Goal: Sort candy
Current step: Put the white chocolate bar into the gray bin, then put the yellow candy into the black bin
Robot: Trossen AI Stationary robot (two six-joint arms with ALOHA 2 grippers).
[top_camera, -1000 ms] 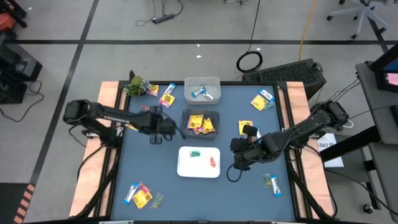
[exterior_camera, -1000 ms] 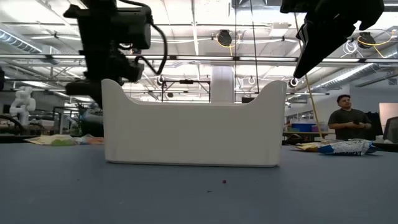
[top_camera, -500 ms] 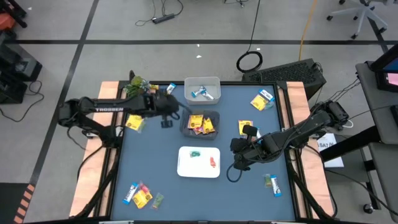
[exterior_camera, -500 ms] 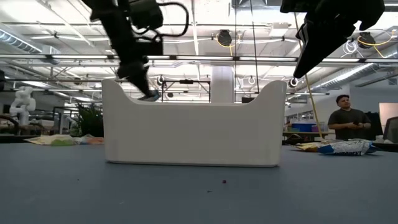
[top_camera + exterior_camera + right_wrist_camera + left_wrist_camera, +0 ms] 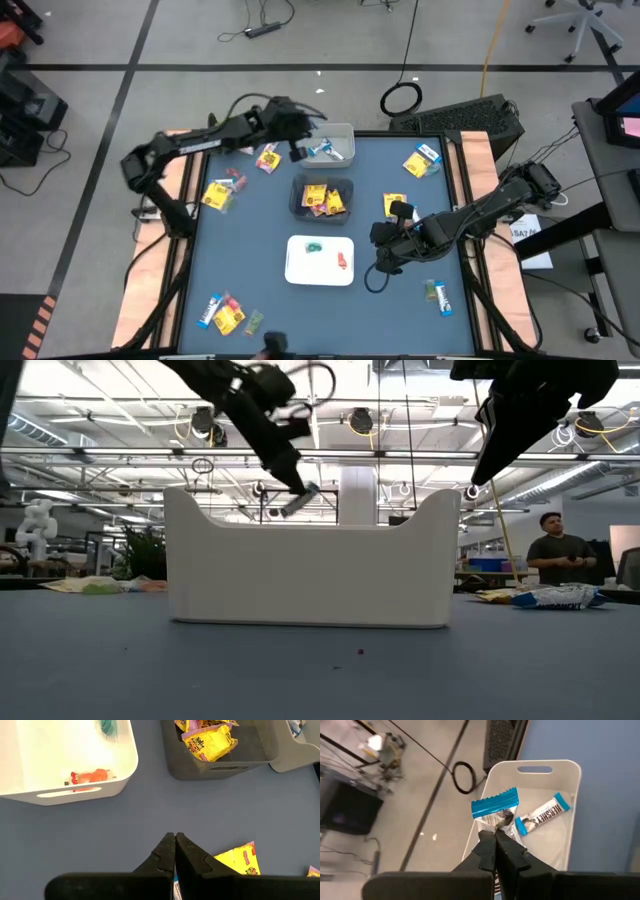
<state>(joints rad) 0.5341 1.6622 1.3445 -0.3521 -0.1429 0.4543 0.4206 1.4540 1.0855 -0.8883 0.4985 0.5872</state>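
Observation:
My left gripper (image 5: 300,152) is above the far white bin (image 5: 340,132), shut on a blue-and-white bar (image 5: 495,807). Two more such bars lie in that bin. The grey bin (image 5: 322,215) holds yellow packets (image 5: 318,198). The near white bin (image 5: 300,270) holds a green piece (image 5: 315,247) and a red piece (image 5: 342,262). My right gripper (image 5: 380,262) hangs shut to the right of the near white bin, above bare table, with nothing between its fingers (image 5: 175,837). Loose candy lies at the table's left (image 5: 215,195), far right (image 5: 422,160), near right (image 5: 437,295) and near left (image 5: 225,312). My left gripper pinches the blue-and-white bar between its two fingers at the end (image 5: 496,823) opposite its blue crimped edge. The fingers come slanting down from the table's left. The bar (image 5: 300,500) is lifted clear and hangs tilted below the fingertips, over the far white bin.
A green leafy plant-like object (image 5: 222,135) sits at the far left corner. A yellow packet (image 5: 393,203) lies close to my right arm. A person (image 5: 562,555) stands far behind the table. Open blue table lies between the near bin and the near edge.
My left gripper has risen and swung from the left of the grey bin toward the far edge and rightward, ending over the far white bin, carrying the blue-and-white bar lifted clear the whole way.

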